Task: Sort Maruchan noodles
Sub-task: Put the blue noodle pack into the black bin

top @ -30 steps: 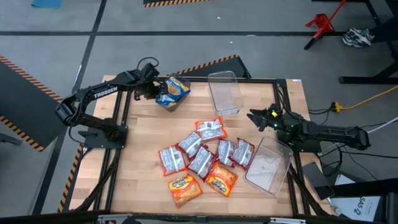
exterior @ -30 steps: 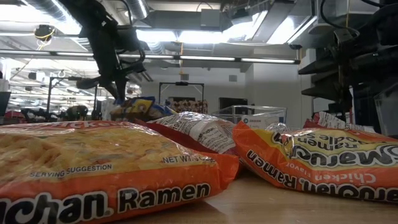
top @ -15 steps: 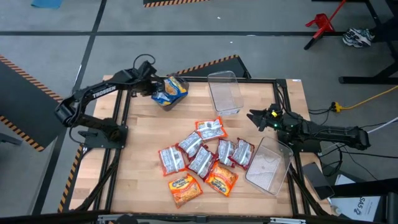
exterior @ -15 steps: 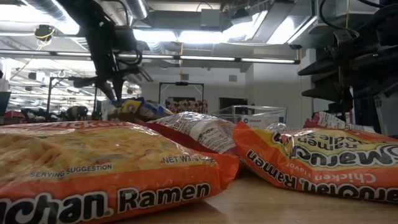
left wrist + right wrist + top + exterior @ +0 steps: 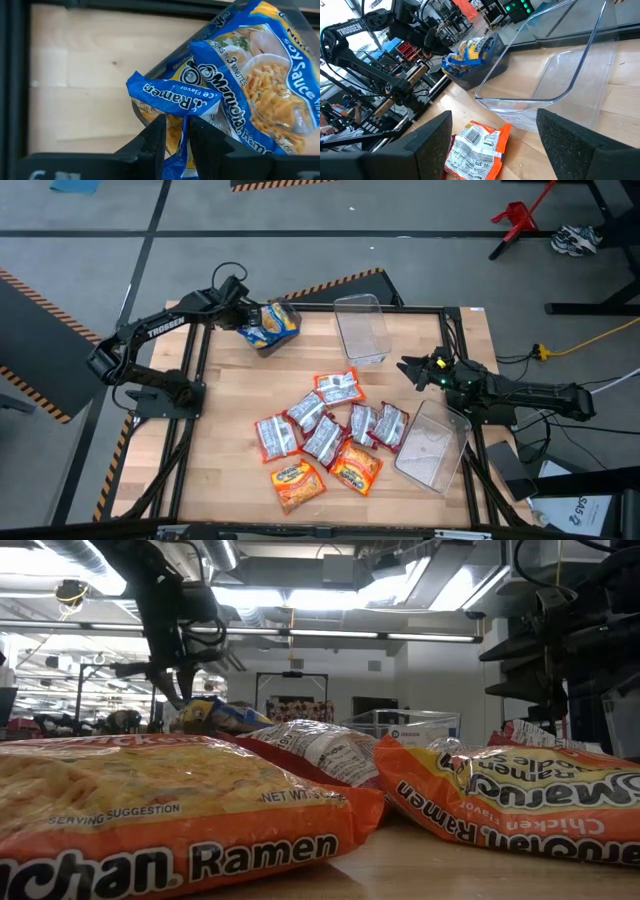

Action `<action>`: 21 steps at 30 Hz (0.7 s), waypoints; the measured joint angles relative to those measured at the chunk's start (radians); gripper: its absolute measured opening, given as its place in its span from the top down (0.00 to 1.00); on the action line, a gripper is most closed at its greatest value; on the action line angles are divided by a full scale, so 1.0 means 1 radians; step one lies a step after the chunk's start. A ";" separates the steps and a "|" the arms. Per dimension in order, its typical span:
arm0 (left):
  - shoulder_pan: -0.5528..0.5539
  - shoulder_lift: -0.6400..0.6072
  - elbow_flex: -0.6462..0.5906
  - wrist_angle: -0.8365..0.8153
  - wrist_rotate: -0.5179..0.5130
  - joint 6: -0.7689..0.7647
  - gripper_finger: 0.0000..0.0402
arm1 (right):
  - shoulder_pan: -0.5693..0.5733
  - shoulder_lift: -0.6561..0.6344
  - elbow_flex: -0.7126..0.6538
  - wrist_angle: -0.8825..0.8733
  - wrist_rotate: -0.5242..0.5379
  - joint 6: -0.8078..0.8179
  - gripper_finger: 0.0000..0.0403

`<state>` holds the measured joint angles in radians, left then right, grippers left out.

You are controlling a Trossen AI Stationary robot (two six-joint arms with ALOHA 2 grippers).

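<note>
Wooden slats of the table (image 5: pixel 230 400) carry a loose heap of Maruchan noodles (image 5: pixel 325 435) near its middle: red-and-silver packets farther back, orange ones at the near edge. At the far left corner the left gripper (image 5: pixel 243 320) sits at a small pile of blue-and-yellow packets (image 5: pixel 272 325); its wrist view shows the fingers a little apart around a crumpled blue wrapper edge (image 5: pixel 175 97), most likely letting it go so blue gathers there. One clear bin (image 5: pixel 362 328) stands at the far side, another (image 5: pixel 432 445) lies tilted at the near right. The right gripper (image 5: pixel 412 370) waits at the right, apparently empty, fingers apart.
</note>
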<state>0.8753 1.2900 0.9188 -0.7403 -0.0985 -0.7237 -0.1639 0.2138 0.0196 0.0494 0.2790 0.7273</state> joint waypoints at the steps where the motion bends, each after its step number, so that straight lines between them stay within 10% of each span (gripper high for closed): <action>1: 0.000 0.000 0.000 0.000 -0.012 0.025 0.82 | 0.000 0.000 0.000 0.000 0.000 0.000 0.31; 21: 0.029 0.180 0.000 0.058 -0.011 0.088 0.89 | 0.000 0.000 0.000 0.001 0.001 0.013 0.31</action>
<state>0.9039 1.4701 0.9192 -0.6819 -0.1092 -0.6361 -0.1642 0.2138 0.0196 0.0502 0.2798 0.7399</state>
